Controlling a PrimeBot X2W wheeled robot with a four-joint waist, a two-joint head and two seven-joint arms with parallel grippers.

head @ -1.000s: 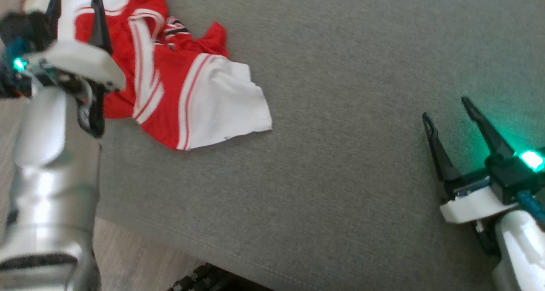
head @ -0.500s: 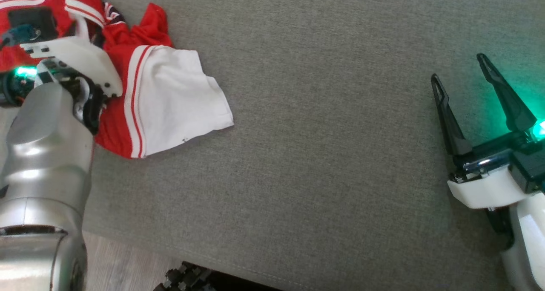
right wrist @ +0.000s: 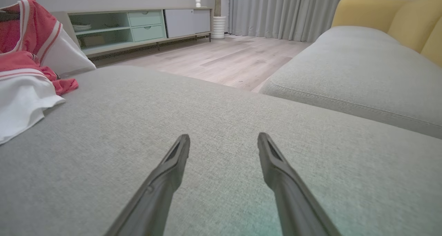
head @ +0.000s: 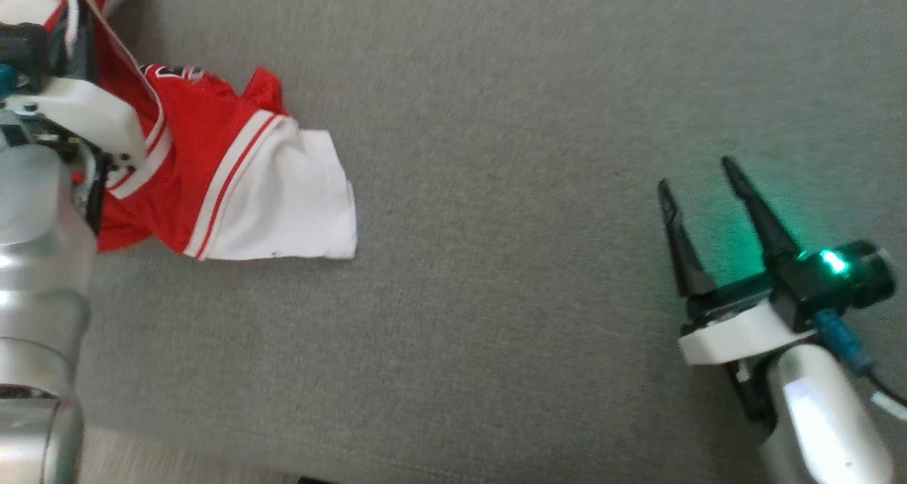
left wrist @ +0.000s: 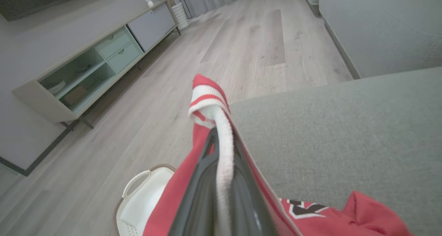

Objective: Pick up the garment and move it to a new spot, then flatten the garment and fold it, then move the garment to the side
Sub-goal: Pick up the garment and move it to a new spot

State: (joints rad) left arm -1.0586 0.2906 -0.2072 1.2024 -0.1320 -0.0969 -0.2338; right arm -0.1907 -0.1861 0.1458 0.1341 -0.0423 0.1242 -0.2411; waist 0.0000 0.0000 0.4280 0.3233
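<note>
The left claw [left wrist: 222, 139] pinches the red-and-white garment [head: 212, 165] by its ribbed trim; the white hem lies on the sofa [head: 531, 115]. Its black print is unreadable. The right claw [head: 694, 176] hangs spread.

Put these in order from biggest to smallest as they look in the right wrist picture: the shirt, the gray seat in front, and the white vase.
1. gray seat
2. shirt
3. white vase

The vase stands far back on the floor, so it may only look tiny here.
</note>
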